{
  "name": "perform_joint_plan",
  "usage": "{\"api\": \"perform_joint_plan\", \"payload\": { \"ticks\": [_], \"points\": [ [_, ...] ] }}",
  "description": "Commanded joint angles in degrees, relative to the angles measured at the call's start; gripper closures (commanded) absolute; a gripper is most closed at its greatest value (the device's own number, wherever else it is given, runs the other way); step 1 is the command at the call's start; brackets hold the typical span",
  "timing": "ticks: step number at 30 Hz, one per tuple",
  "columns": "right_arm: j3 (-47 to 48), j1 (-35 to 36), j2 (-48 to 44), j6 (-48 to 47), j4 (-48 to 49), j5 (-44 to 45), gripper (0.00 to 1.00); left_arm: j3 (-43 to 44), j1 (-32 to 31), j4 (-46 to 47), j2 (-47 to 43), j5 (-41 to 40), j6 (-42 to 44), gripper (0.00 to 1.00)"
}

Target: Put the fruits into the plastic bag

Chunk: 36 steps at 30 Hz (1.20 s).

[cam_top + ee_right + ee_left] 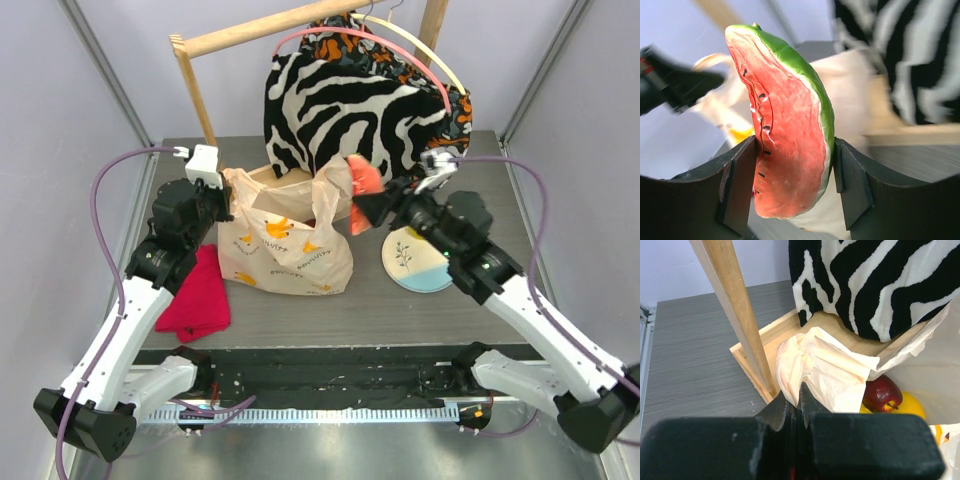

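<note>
red cloth (pixel 197 295), plate (pixel 412 272) (blue-white), zebra garment (pixel 340 110), wooden rack (pixel 250 35)

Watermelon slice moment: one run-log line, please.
left gripper: shut on plastic bag | right gripper: shut on watermelon slice | status: slice not yet in bag

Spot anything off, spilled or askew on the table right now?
Nothing stands out. The plastic bag stands upright, its rim pinched by the left hand; the right hand holds the watermelon slice by its mouth. No fruit lies loose.
</note>
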Motion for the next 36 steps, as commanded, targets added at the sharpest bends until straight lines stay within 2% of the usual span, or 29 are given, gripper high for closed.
{"api": "perform_joint_plan", "payload": {
  "ticks": [1,4,9,17,27,33,36],
  "points": [
    [5.7,10.2,6.8,-6.8,13.6,-4.0,0.91,-0.3,-0.2,3.4,-0.7,1.0,0.1,1.0],
    [10.4,15.1,13.3,-10.0,14.9,-5.3,0.91,-0.6,-0.2,3.7,-1.1,0.7,0.3,1.0],
    [16.5,16.3,23.1,-11.4,14.0,-6.6,0.92,-1.1,-0.2,4.1,-0.9,-0.2,0.6,1.0],
    [19.7,16.5,28.7,-14.4,15.5,1.4,0.92,-1.1,-0.2,4.4,-0.6,1.2,-0.1,1.0],
    [17.5,17.8,34.8,-17.4,22.1,12.7,0.94,-1.1,-0.2,4.4,-0.2,1.5,-0.3,1.0],
    [16.0,20.0,36.4,-17.2,22.9,12.2,0.94,-1.1,-0.2,4.3,-0.2,1.4,-0.3,1.0],
    [15.9,21.9,35.8,-18.7,19.8,12.4,0.94,-1.1,-0.2,4.3,-0.2,1.2,-0.3,1.0]
  ]
}}
